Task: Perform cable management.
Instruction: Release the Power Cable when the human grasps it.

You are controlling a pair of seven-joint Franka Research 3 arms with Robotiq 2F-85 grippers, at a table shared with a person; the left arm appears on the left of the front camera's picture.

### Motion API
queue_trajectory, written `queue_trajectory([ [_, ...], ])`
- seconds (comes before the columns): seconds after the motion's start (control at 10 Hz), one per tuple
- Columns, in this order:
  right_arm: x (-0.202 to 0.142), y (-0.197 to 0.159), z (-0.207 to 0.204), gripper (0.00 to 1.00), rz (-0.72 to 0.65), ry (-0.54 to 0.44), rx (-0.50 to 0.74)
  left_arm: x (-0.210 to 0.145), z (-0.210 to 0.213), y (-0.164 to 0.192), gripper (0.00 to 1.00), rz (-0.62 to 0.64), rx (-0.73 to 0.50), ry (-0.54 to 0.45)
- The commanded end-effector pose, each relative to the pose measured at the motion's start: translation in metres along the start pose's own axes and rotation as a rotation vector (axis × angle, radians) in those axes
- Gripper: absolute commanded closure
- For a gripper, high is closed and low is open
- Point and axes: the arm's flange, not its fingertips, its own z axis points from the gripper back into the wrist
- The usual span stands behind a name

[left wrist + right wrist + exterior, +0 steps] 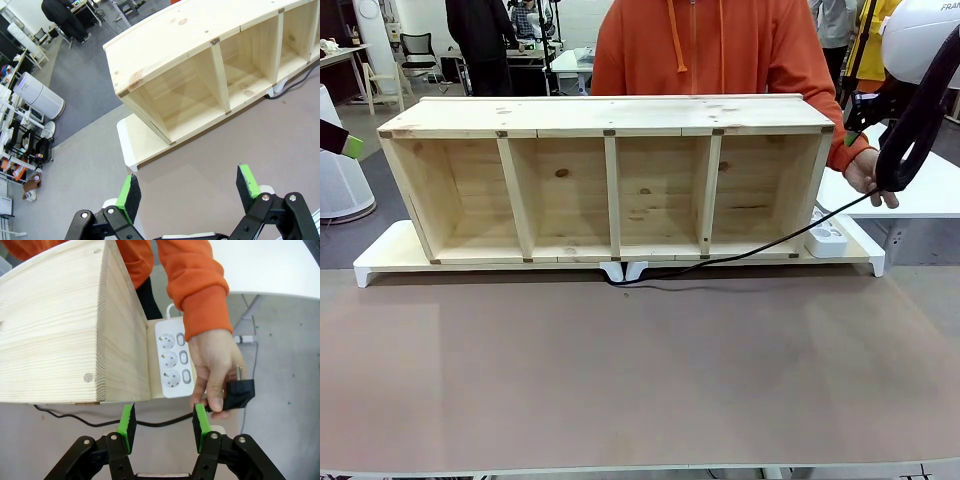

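**Observer:** Right wrist view first. What do you see past your right pincer (163, 426)?

**Robot:** My green pads stand apart with nothing between them, so that pincer is released. Just beyond the fingertips the cable (75, 418) runs across the worktop (45, 450). Its black plug (239, 394), metal pins showing, is pinched in the person's hand (215, 371), close to my pad on that side.

**Observer:** And the white thing beside that hand?

**Robot:** A power strip (173, 359) with three sockets, lying against the end of the wooden shelf unit (60, 330).

**Observer:** From the front, where does the cable go?

**Robot:** It rises from the worktop near the white feet under the middle of the shelf, passes the strip, and climbs to the person's hand at the right end.

**Observer:** Your left side?

**Robot:** In the left wrist view my left pincer (189, 192) hangs over the worktop, spread wide and empty, looking down at the shelf's other end and the white board (131, 150) beneath it. A loop of cable shows far off at the shelf's foot.
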Motion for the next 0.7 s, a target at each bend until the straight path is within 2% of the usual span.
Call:
queue_trajectory([
  [0.0,-0.0006,-0.0005,-0.0009,0.4,-0.002,0.005,0.0,0.0017,-0.0012,0.0003,0.0,-0.001,0.005,-0.01],
  [0.6,-0.0006,-0.0005,-0.0009,0.4,-0.002,0.005,0.0,0.0017,-0.0012,0.0003,0.0,-0.001,0.005,-0.01],
])
